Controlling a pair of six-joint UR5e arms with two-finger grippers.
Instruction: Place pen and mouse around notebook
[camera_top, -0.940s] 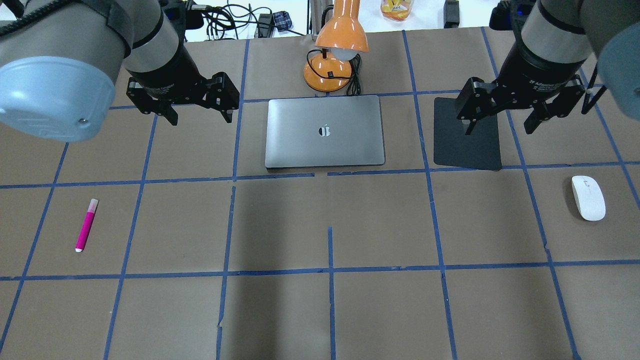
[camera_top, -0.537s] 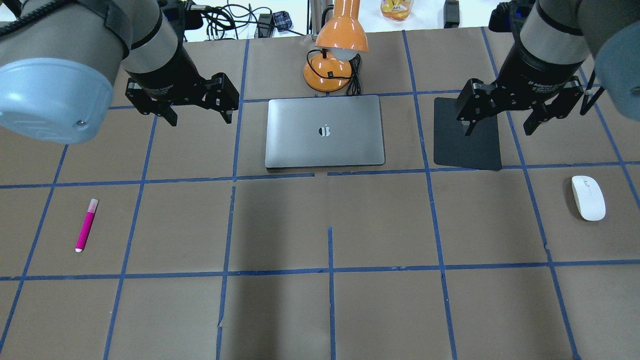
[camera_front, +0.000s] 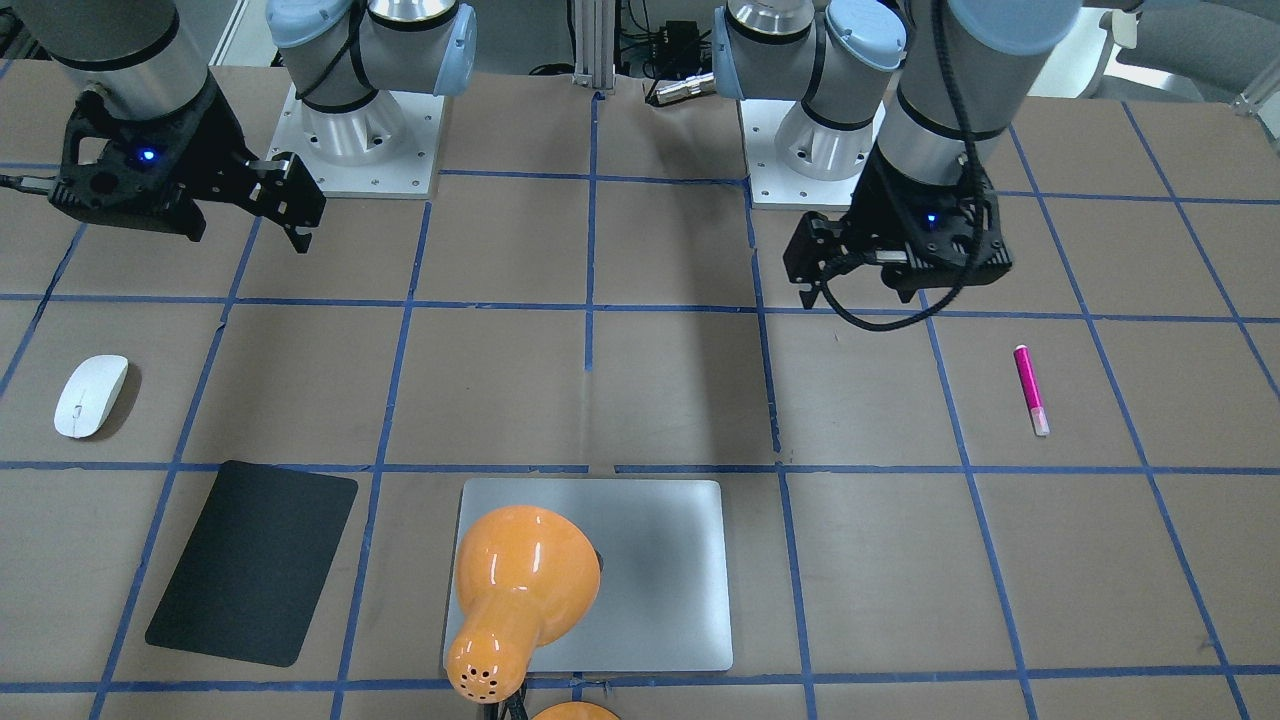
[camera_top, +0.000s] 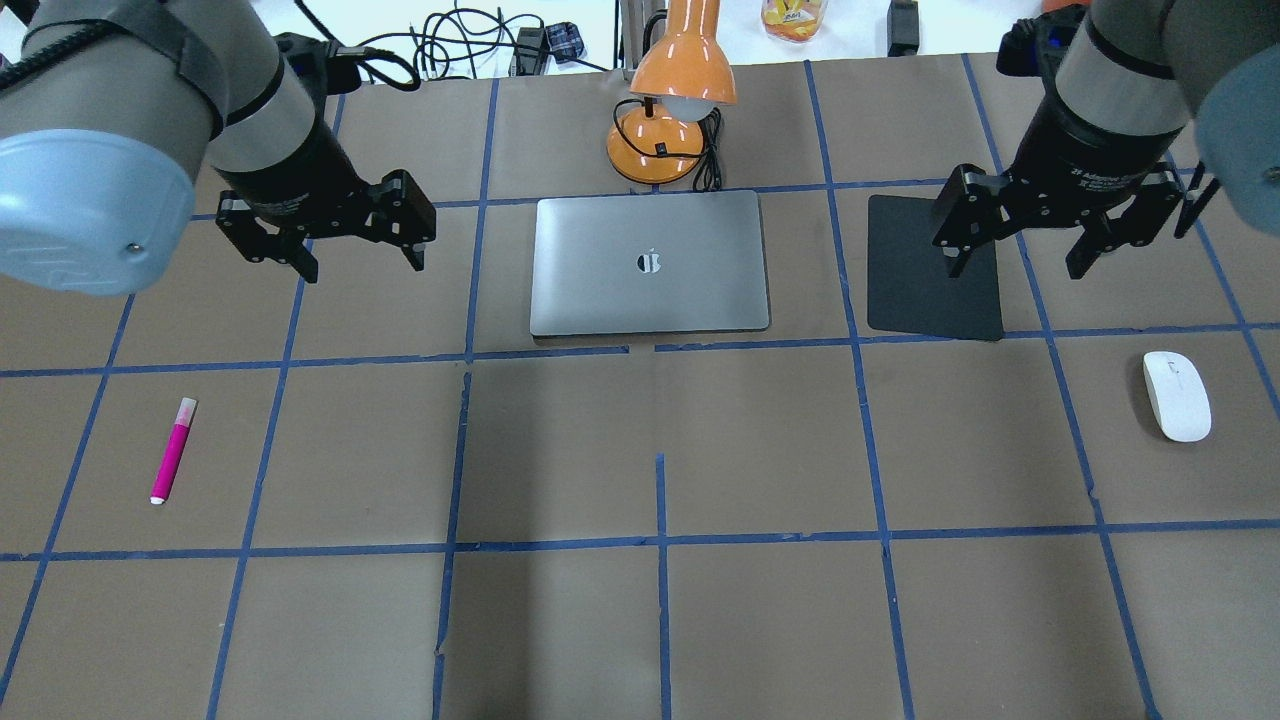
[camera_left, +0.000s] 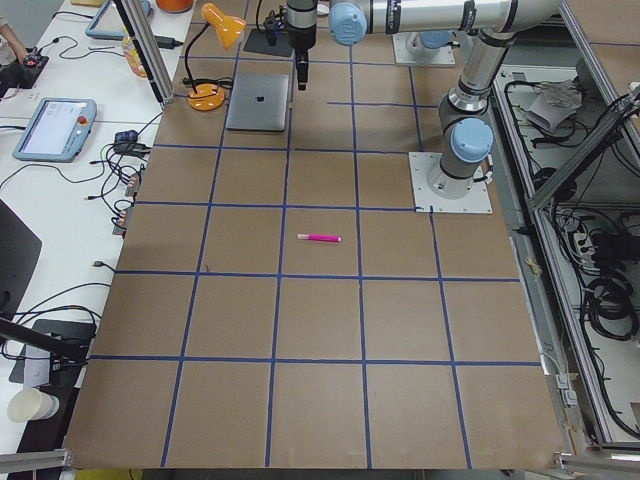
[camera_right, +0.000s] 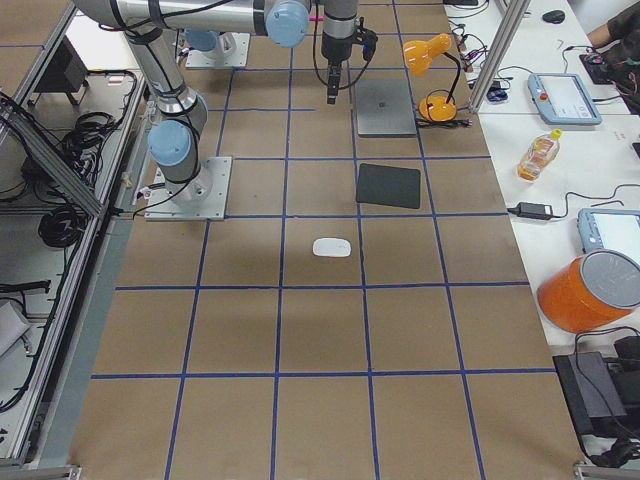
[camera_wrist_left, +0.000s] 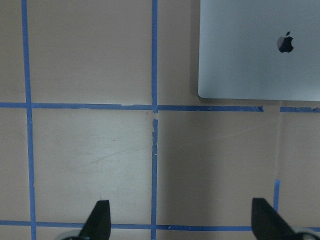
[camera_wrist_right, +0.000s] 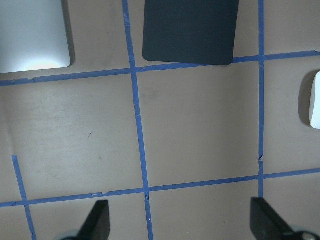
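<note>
Notebook (camera_top: 650, 262): lies flat and closed at the far centre of the table (camera_top: 760, 440), just in front of the orange lamp (camera_top: 670, 110); it is the fixed reference for the layout.
Pen (camera_top: 173, 450): lies flat at the left, nearer the robot, well apart from the notebook.
Mouse (camera_top: 1177, 396): rests at the right, well apart from the notebook, beyond the black mat (camera_top: 920, 295).
Left gripper (camera_top: 362, 262): hovers above bare table left of the notebook, fingers spread wide, empty; probably assigned the pen on its side.
Right gripper (camera_top: 1015, 265): hovers over bare table nearer the robot than the mat, fingers wide, empty; probably assigned the mouse.
Stage: judged as the opening; neither of the 2 items is beside the notebook yet.
Risk: the glossy mouse may slip; the slim pen needs a grip across its axis.
</note>
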